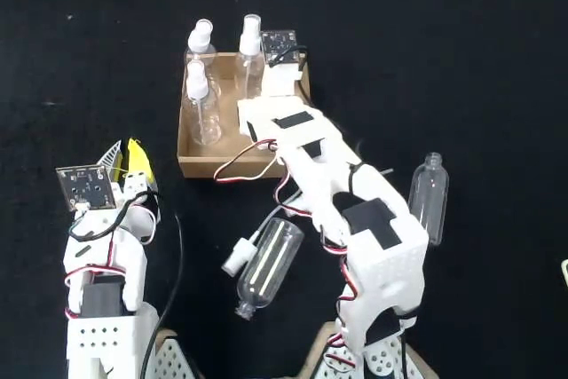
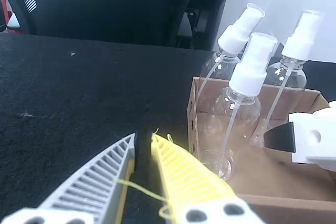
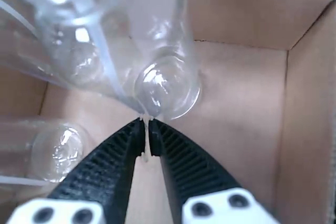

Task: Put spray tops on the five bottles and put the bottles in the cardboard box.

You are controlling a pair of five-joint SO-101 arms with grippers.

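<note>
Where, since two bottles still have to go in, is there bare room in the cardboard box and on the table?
In the cardboard box, floor is bare along the front wall and around the right gripper. The three standing bottles crowd its back and left. Open table lies left of the box and far right, past the uncapped bottle.
</note>
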